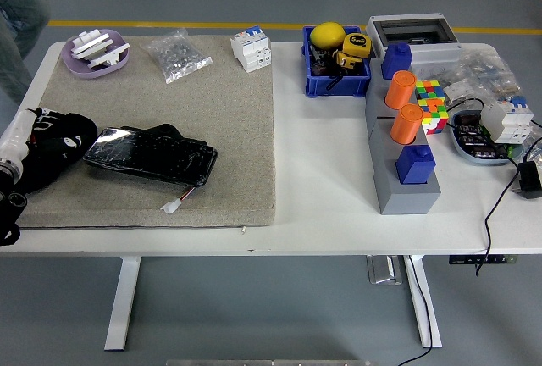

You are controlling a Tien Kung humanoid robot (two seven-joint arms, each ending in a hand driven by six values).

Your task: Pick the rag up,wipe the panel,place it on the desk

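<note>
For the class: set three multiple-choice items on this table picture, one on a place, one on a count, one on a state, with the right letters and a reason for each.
1. Where does the black panel lie?
A. on the beige mat
B. in the blue bin
C. on the bare table

2. How many orange cylinders stand on the grey block?
A. one
B. two
C. four

3. What is the left robot hand doing?
A. resting at the mat's left edge, by the panel's end
B. lifting the panel high
C. reaching into the purple dish

Answers:
1 A, the panel lies flat on the mat's near left part.
2 B, two orange cylinders stand one behind the other.
3 A, it sits low at the mat's left side beside the panel.
</note>
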